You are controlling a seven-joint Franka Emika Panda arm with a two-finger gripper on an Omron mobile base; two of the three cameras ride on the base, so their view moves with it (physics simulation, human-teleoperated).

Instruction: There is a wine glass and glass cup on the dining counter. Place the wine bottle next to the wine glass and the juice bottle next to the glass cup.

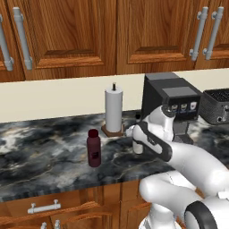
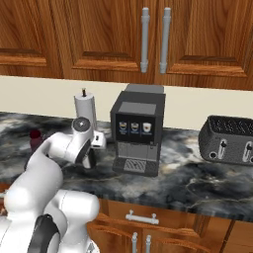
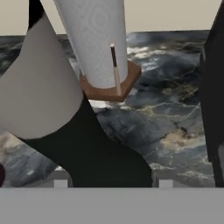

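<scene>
The wine bottle [image 3: 94,153], dark with a pale label, looms close and tilted in the hand view, and its lower body stands between my gripper [image 3: 113,183] fingertips. The jaws sit close on either side of it with a thin gap still showing, so the gripper is open. From the base cameras, my gripper [image 1: 137,145] [image 2: 91,158] hangs low over the marbled counter, right of the paper towel roll, and hides the bottle. The maroon juice bottle [image 1: 94,147] [image 2: 35,138] stands upright to its left, apart. The wine glass, glass cup and dining counter are out of view.
A paper towel roll [image 1: 113,109] [image 2: 85,108] [image 3: 98,43] on a wooden base stands just behind the gripper. A black coffee machine [image 1: 172,100] [image 2: 137,131] is close on the right, with a toaster [image 1: 217,106] [image 2: 230,141] beyond. Wood cabinets hang overhead.
</scene>
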